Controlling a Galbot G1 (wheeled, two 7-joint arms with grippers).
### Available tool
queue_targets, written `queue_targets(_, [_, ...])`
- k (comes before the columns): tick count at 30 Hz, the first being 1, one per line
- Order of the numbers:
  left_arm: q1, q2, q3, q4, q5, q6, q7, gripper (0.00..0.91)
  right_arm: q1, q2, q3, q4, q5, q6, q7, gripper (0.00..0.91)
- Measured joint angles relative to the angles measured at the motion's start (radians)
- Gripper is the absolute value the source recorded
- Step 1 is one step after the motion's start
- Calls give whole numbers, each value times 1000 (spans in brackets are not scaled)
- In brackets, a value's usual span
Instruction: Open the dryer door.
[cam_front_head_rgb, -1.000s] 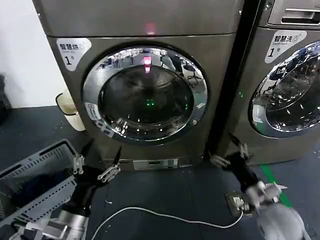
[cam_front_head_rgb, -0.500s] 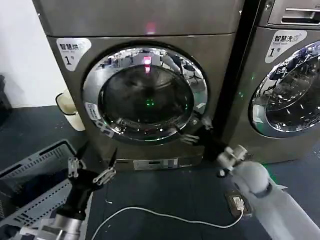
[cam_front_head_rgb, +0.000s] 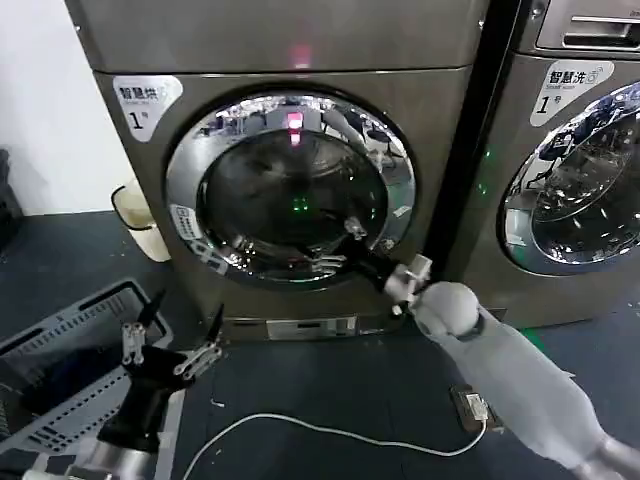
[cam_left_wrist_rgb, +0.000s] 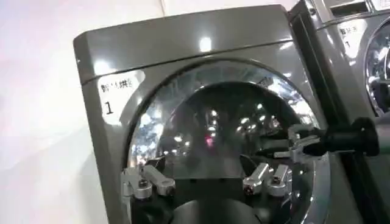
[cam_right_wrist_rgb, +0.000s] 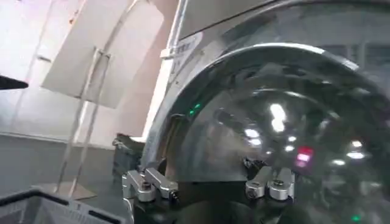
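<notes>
Dryer door (cam_front_head_rgb: 290, 190) sits closed, flush in the front of the left machine, chrome rim with dark glass centre, white sticker on the rim's lower left. Right gripper (cam_front_head_rgb: 338, 243) is up against the door's lower right, fingers spread, tips over the glass just inside the rim; actual contact cannot be told. Right arm (cam_front_head_rgb: 500, 360) reaches up and leftward from the lower right, forearm stretched, wrist by the rim's lower right edge. Left gripper (cam_front_head_rgb: 170, 338) hangs low, well below and left of the door, fingers open and empty, above the grey laundry basket (cam_front_head_rgb: 70, 350). White cable (cam_front_head_rgb: 330, 432) lies on the floor.

Left wrist view: door (cam_left_wrist_rgb: 213, 122) ahead, right gripper (cam_left_wrist_rgb: 292, 143) at its rim. Right wrist view: door glass (cam_right_wrist_rgb: 286, 122) close.
</notes>
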Motion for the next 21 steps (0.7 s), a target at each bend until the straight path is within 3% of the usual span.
queue_targets(21, [70, -11, -60, -21, 9, -38, 0, 907, 197, 206, -179, -268, -6, 45, -64, 907])
